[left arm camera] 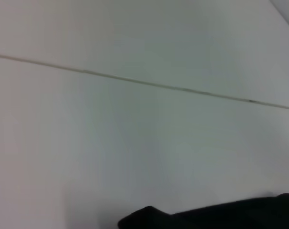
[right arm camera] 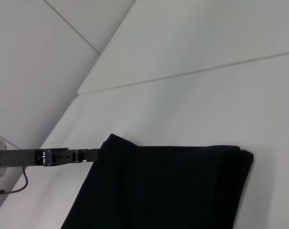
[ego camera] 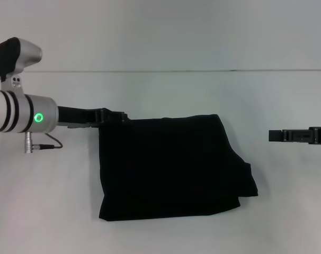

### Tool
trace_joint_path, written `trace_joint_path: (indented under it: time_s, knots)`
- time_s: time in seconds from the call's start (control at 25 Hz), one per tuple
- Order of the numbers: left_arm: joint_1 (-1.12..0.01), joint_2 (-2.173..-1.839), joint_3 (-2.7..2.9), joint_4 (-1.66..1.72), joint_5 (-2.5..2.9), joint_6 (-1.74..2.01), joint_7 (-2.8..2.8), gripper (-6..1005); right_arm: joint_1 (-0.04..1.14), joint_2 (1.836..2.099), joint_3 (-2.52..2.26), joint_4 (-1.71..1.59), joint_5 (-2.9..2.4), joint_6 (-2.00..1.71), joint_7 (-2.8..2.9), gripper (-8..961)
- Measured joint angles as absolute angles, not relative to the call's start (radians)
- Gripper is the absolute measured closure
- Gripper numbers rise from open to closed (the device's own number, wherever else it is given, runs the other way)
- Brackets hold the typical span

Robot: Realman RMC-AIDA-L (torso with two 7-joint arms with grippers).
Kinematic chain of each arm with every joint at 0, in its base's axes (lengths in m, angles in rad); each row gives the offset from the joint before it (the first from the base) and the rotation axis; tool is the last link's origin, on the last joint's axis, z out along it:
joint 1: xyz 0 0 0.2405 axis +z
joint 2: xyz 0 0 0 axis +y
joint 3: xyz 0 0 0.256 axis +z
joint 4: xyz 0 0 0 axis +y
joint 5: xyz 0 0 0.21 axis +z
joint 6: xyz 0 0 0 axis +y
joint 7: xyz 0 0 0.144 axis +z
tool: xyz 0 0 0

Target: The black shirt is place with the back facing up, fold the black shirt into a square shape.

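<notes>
White tabletop point(ego camera: 160, 238) all round, with a thin seam running across the far side and not much else on it. Going left to right: the left gripper point(ego camera: 117, 115) comes in low from the left and sits right at the far-left corner of the black shirt point(ego camera: 171, 166). The corner looks a bit puckered up at the tip, but honestly I can't tell if the fingers are together or apart, or whether it's pinching the fabric.

The shirt itself is mid-table, already folded into a chunky block that's a bit wider than it is deep, with a lumpy bulge sticking out on its right side. No print showing.

The right gripper point(ego camera: 298, 136) hangs well off to the right, clear of the cloth, and looks closed and empty.

So the left arm is the nearer one, with the shirt stretching away to its right. Plenty of bare table on every side for dragging or flipping a fold.
</notes>
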State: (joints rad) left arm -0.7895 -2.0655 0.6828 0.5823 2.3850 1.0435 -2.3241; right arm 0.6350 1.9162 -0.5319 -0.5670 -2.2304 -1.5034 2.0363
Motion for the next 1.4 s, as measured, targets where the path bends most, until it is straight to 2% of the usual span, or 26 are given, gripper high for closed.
trace_joint_path:
  time_s: [0.4,0.96,1.2,1.4]
  knots:
    - [-0.816,-2.064,0.715,0.547,2.385,0.952,-2.299,74,0.635,1.916,-0.531,-0.560,-2.232,-1.474,2.033,202]
    - [-0.817,-2.067,0.721,0.531,2.379,0.926,-2.275,479,0.627,1.919,-0.531,-0.557,-2.232,-1.470,2.032,207]
    - [-0.818,-2.068,0.720,0.531,2.377,0.926,-2.275,714,0.620,1.925,-0.532,-0.557,-2.232,-1.458,2.032,208]
    - [-0.833,-2.068,0.720,0.531,2.376,0.936,-2.275,948,0.619,1.929,-0.532,-0.556,-2.232,-1.450,2.024,208]
